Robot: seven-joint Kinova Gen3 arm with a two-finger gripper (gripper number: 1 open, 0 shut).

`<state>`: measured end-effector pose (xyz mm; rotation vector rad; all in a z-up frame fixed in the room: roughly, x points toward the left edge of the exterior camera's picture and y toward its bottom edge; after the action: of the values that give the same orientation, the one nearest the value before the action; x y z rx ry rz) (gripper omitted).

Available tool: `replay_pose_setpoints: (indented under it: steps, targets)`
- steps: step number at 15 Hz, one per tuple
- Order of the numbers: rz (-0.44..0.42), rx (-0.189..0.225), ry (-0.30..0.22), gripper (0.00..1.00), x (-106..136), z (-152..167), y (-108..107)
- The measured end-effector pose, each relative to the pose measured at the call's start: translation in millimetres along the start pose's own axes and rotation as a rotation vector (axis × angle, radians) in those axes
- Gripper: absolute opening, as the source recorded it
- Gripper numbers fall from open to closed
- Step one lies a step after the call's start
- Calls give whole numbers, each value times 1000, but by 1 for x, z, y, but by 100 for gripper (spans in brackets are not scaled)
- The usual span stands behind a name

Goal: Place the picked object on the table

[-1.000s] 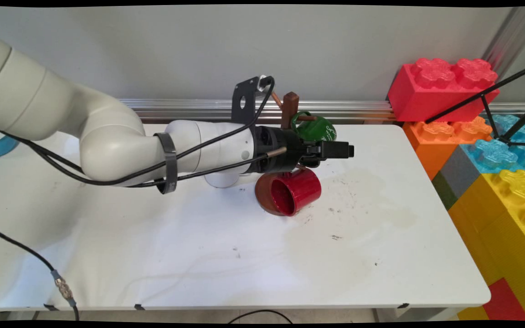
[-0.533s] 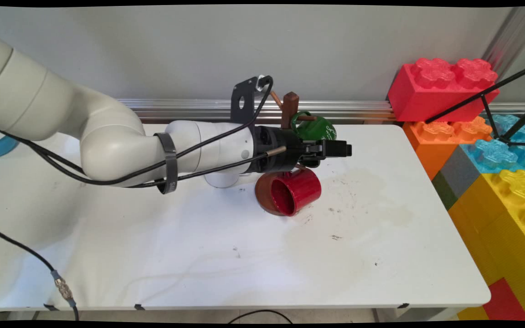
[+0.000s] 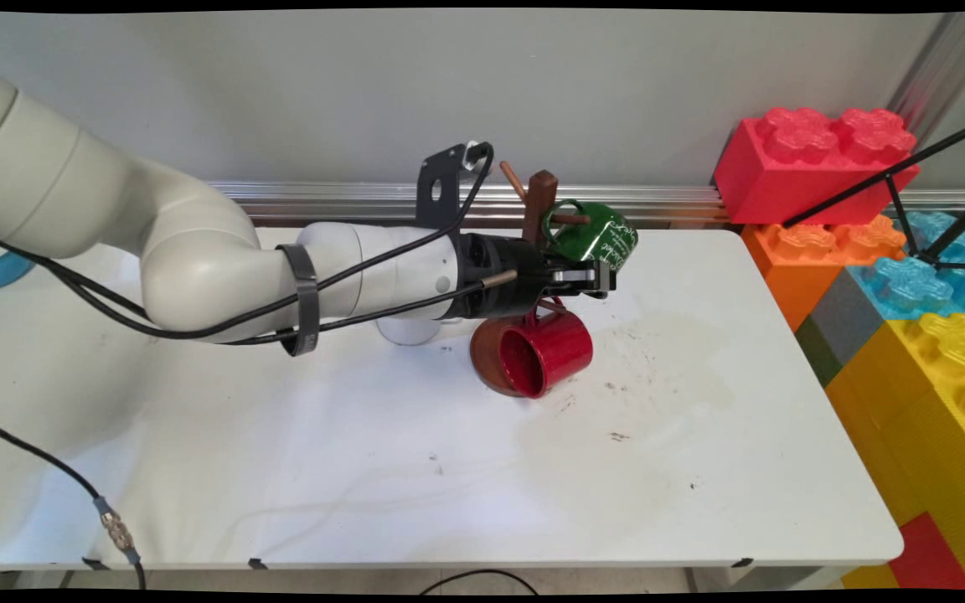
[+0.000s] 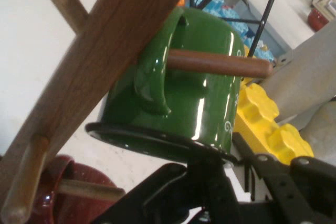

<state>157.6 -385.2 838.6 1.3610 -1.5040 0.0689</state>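
Since 1 s ago I've pulled back to the left, and the green mug (image 3: 596, 236) has tilted and shifted a bit right on its peg (image 4: 218, 63). Gripper (image 3: 598, 279) now sits just under the mug's rim, pinching that rim as far as the hand view shows: rim edge runs right into my black linkage there. Green mug hangs by its handle on a wooden mug tree (image 3: 539, 205), near the table's (image 3: 365, 469) far edge by the wall. Below me a red mug (image 3: 548, 353) hangs on a lower peg, mouth facing the camera, in front of the tree's round brown base (image 3: 487, 360). Big toy bricks (image 3: 813, 159), red, orange, blue, yellow, stacked off the table's right end.
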Motion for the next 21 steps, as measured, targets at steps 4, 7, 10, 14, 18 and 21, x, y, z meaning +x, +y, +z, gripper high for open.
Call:
replay_pose_setpoints:
  steps: [4, 7, 10, 14, 18, 21]
  targets:
    - [-1, 6, -6, 0, -1, -3, -2]
    - [-2, 5, -10, 0, -1, -5, -3]
    - [-2, 4, -13, 0, -1, -8, -4]
    - [-2, 0, -19, 0, 0, -12, -5]
    - [-3, -6, -20, 0, 1, -15, -4]
    - [-5, -13, -21, 0, 2, -17, -2]
